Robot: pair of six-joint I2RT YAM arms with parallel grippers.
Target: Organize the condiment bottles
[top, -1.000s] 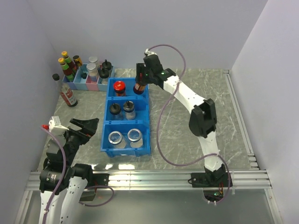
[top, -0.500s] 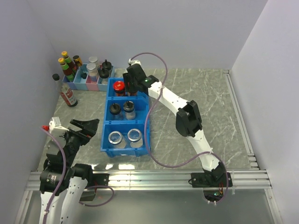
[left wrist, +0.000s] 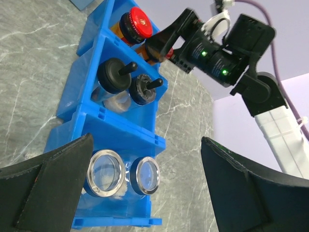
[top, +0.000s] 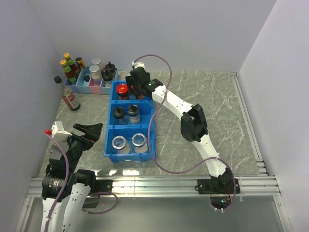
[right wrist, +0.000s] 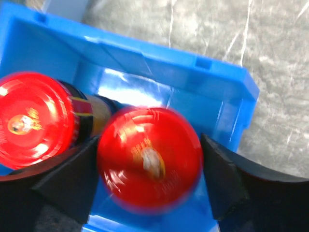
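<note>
The right gripper [top: 138,88] pinches a red-lid jar [right wrist: 149,166] in the blue bin's [right wrist: 227,92] top box, beside its twin [right wrist: 34,118]. Next, I think: set it down, let go. The left gripper [top: 89,129] is spread.

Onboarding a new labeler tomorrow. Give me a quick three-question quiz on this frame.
1. True or false: the left gripper is open.
2. The right gripper is: A, open and empty; B, shut on a red-lidded jar; C, out of view.
3. How many shakers stand in the middle compartment of the tray?

Key: 1 true; 2 B; 3 two.
</note>
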